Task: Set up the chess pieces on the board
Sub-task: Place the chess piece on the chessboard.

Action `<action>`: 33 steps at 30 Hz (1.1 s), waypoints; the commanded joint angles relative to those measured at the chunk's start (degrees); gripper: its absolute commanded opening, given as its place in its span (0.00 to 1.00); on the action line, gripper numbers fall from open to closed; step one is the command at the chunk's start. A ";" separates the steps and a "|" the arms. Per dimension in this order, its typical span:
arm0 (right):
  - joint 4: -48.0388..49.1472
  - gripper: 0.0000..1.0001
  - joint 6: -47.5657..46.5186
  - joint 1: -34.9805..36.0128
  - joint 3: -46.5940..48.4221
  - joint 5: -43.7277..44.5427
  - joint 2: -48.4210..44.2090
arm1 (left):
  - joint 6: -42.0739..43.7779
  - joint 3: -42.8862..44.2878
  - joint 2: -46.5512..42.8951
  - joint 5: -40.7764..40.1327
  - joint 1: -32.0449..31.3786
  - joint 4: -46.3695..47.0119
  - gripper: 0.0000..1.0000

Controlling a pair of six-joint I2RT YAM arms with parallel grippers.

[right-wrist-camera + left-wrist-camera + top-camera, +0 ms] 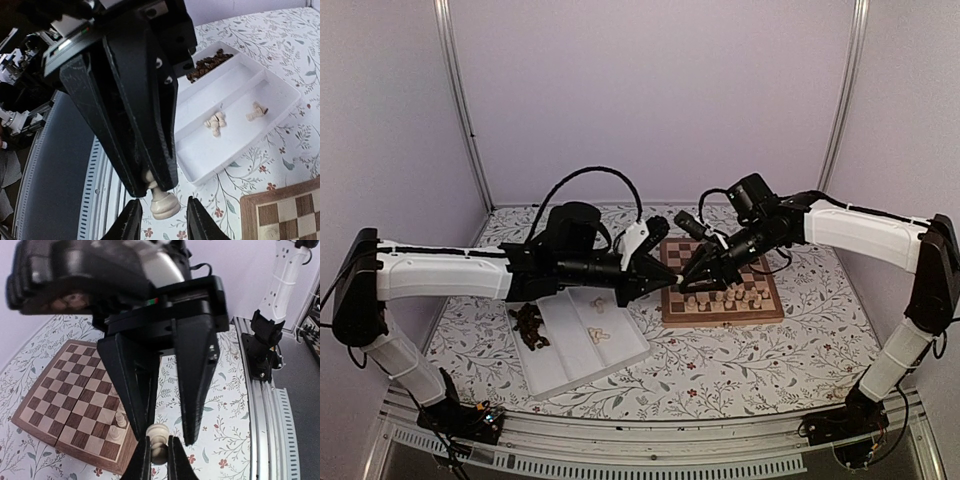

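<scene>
From above, both arms meet over the bench, just at the left edge of the board, the left claw and right claw tip to tip. Cream chess pieces stand along the board's near side; I see no dark ones on it, though the right arm hides part of the far side. Left of the board, the white tray holds a heap of dark pieces in its left compartment and a few loose cream pieces in the right one. The left wrist view shows the left claw pinched shut on a cream piece off the board's corner, with the right claw's fingers standing apart around its far end. The right wrist view confirms this: the piece's broad base sits between the right claw's fingers with a gap on each side, so that claw is open and holds nothing. The task looks under half done, with several cream pieces and apparently the whole dark set left to place.
</scene>
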 commanded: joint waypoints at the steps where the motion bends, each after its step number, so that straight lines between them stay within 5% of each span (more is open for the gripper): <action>1: 1.46 0.39 -4.10 -4.95 -6.02 11.16 -7.04 | 2.35 8.13 5.05 -4.35 0.00 -10.48 0.02; 9: 11.24 0.42 -3.22 -19.01 -21.06 12.31 -16.84 | 3.55 22.92 17.81 -8.73 2.03 -31.01 0.01; 20: 14.69 0.43 -5.68 -19.28 -24.95 16.96 -20.39 | 2.82 44.40 33.13 -13.52 3.49 -47.80 0.02; 33: 14.78 0.44 -6.83 -19.36 -25.65 17.02 -21.46 | 2.25 53.63 40.68 -14.53 4.29 -55.25 0.03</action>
